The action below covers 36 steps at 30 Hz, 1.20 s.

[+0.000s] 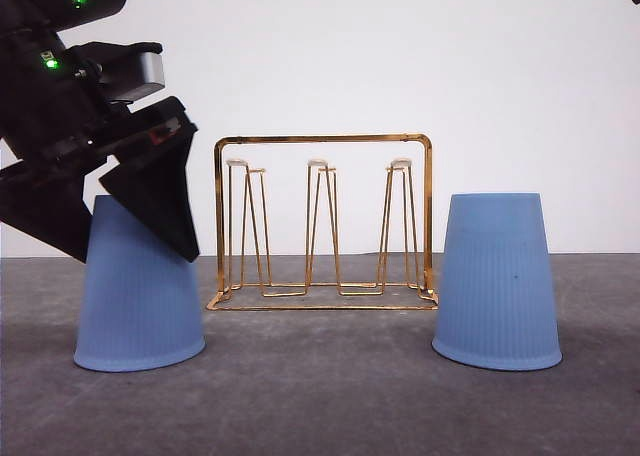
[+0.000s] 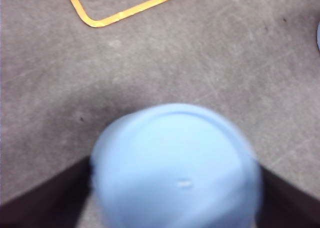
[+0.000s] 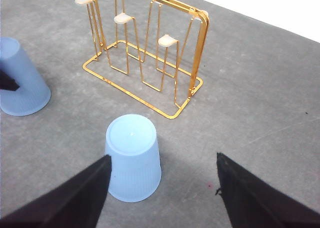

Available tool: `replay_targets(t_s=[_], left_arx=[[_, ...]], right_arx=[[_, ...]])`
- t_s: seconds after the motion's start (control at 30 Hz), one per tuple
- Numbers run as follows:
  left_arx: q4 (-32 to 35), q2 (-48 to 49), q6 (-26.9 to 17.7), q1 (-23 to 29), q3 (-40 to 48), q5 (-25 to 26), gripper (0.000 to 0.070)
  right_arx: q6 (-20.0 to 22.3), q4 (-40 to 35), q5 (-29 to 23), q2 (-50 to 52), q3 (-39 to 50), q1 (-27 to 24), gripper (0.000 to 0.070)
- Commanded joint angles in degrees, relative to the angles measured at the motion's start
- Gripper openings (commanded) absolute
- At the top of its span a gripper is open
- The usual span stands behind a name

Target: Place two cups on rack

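Two light blue ribbed cups stand upside down on the grey table, one on each side of the gold wire rack (image 1: 325,221). My left gripper (image 1: 110,221) is open and straddles the top of the left cup (image 1: 135,301), a dark finger on each side. In the left wrist view that cup (image 2: 177,168) is blurred between the fingers (image 2: 40,203). The right cup (image 1: 497,281) stands free. My right gripper (image 3: 160,198) hangs open above and to the front right of the right cup (image 3: 132,158), which sits well clear of both fingers. The rack (image 3: 145,58) holds nothing.
The rack has upright white-tipped prongs (image 3: 125,19) and a flat wire base, whose corner (image 2: 100,22) lies just beyond the left cup. The left cup (image 3: 20,78) also shows at the far side in the right wrist view. A white wall stands behind the table.
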State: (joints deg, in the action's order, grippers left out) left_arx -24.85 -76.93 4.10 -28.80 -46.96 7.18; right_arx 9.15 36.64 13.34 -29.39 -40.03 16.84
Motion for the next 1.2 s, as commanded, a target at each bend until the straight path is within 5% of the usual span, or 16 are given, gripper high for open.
replay_targets(t_s=[0.0,0.5,0.7,1.17], left_arx=[[-1.17,-0.57,0.57,-0.48,-2.46,0.06,0.0422],[-19.06,-0.7,1.16,-0.48,-27.11,-5.3,0.0434],[-28.31,-0.76,1.16,-0.77,-28.53,-1.11,0.0574],[-8.91,-0.96,6.05,-3.59,-5.98,-1.32,0.0599]], right_arx=[[0.24,-0.63,-0.09,-0.11,-0.59,0.22,0.0424],[-0.2,-0.64,-0.09,-0.11,-0.59,0.24,0.0425],[-0.2,-0.64,-0.09,-0.11,-0.59,0.22,0.0424],[-1.22,-0.65,-0.09,-0.11,-0.59,0.22,0.0425]])
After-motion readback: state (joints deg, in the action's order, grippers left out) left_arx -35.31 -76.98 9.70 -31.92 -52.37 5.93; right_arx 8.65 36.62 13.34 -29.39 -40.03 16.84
